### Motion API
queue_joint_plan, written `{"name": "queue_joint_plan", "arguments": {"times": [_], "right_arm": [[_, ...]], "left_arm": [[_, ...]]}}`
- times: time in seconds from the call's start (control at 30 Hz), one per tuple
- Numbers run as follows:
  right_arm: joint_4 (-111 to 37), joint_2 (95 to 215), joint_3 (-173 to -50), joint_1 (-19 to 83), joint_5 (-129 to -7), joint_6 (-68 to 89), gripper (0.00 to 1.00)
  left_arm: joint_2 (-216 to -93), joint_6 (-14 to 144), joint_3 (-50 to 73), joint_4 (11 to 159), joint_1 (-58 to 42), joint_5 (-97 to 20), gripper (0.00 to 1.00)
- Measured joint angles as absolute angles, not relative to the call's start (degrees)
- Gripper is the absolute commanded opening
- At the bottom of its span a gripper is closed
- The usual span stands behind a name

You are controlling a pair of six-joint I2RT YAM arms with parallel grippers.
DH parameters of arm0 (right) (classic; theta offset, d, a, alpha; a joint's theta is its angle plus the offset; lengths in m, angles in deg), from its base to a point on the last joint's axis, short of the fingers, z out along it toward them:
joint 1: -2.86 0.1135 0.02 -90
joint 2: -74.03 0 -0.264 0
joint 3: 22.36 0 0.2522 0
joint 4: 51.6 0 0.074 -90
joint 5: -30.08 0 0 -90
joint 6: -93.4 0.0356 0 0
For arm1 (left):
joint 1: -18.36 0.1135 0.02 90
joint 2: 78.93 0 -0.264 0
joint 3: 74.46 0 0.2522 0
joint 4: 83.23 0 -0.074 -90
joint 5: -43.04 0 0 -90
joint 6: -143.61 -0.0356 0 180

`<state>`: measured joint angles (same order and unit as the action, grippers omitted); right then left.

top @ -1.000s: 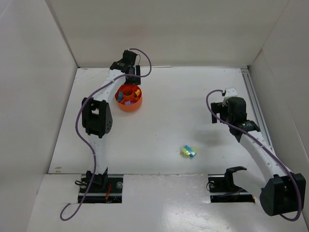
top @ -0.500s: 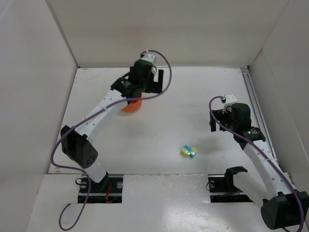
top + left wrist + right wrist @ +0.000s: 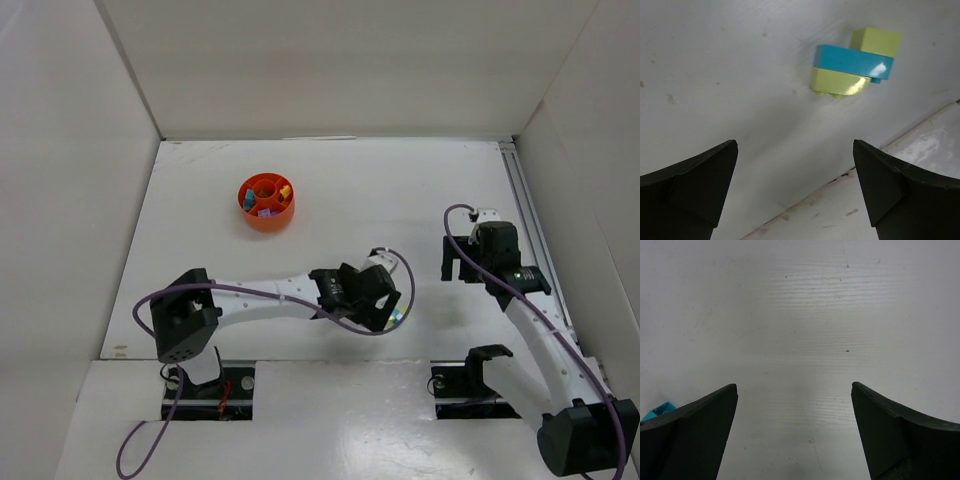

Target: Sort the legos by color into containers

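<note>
Left gripper (image 3: 795,150) gapes wide, empty, clustered cyan-and-lime plastic bricks (image 3: 854,65) at its one o'clock; right gripper (image 3: 794,390) likewise spread, empty.

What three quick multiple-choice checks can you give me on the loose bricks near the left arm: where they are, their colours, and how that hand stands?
1. Where is the brick cluster relative to the left hand?
A. pinched between its fingers
B. on the table ahead of it, untouched
C. behind it, out of its camera's view

2. What colours are in the cluster?
A. cyan and yellow-green
B. purple and orange
C. brown only

3. How does the left hand stand?
A. shut on a brick
B. shut, empty
C. open, empty

Answers:
1 B: the left wrist view shows it lying beyond both fingertips.
2 A: a cyan brick sits against yellow-green ones.
3 C: the fingers stand wide apart with only table between them.
</note>
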<state>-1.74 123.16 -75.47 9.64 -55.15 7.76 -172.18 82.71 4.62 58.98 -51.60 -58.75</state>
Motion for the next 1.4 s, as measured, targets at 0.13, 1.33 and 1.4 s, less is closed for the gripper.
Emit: {"name": "queue_joint_plan", "arguments": {"times": [0.13,1.33,1.4], "right_arm": [[-0.86,121.58,-75.06,9.64,-54.69,8.19,1.00],[-2.79,112.80,-72.85,9.18,-66.80,0.89,1.00],[-2.87,111.44,-72.65,9.18,-69.09,-0.33,1.00]], "left_arm": [[-173.10,86.19,3.66,64.22,-55.73,-58.35,0.98],[-182.85,78.17,1.14,80.70,-57.39,-68.50,0.29],[-179.11,76.22,-1.09,80.66,-57.32,-69.96,0.30]]}}
